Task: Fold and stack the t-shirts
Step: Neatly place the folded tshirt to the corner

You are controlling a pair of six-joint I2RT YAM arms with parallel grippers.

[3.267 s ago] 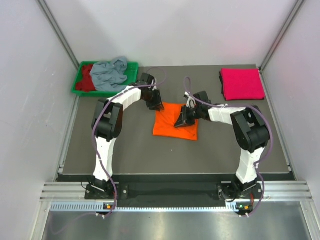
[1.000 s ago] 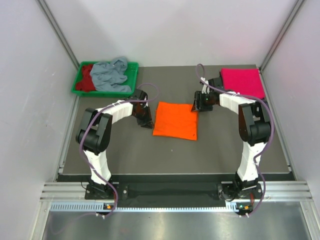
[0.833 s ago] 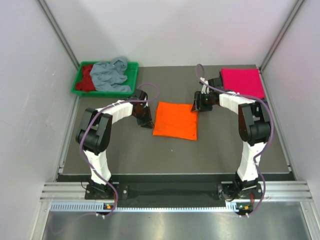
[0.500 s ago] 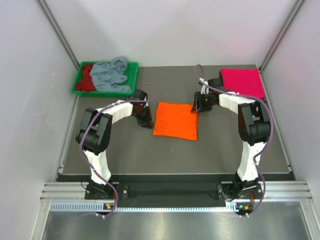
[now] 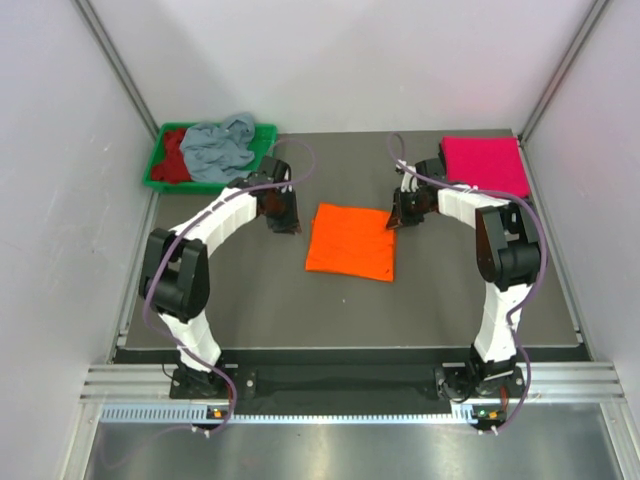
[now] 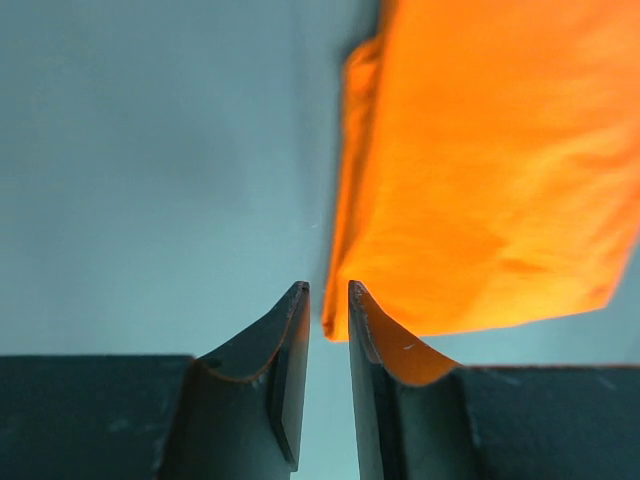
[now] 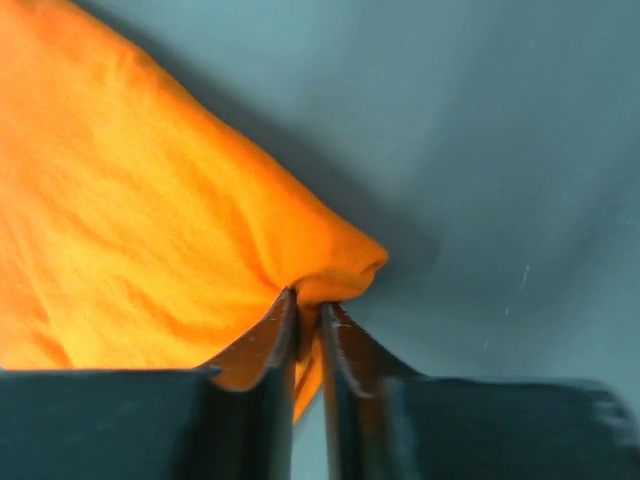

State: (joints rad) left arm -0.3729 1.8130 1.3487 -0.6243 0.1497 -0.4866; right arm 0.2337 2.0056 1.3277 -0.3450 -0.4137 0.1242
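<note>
Two pincers: right pincer (image 7: 308,315) nips orange t-shirt (image 7: 130,230), left pincer (image 6: 328,300) barely parted.

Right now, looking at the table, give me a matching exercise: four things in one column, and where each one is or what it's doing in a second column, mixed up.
Column one
1. orange t-shirt
2. magenta pink t-shirt
3. grey-blue t-shirt
4. right pincer

Column two
A. crumpled in the green tray
B. folded flat in the middle of the table
C. pinching a corner of the orange t-shirt
D. folded at the far right corner of the table

Pairs: 1-B, 2-D, 3-A, 4-C
</note>
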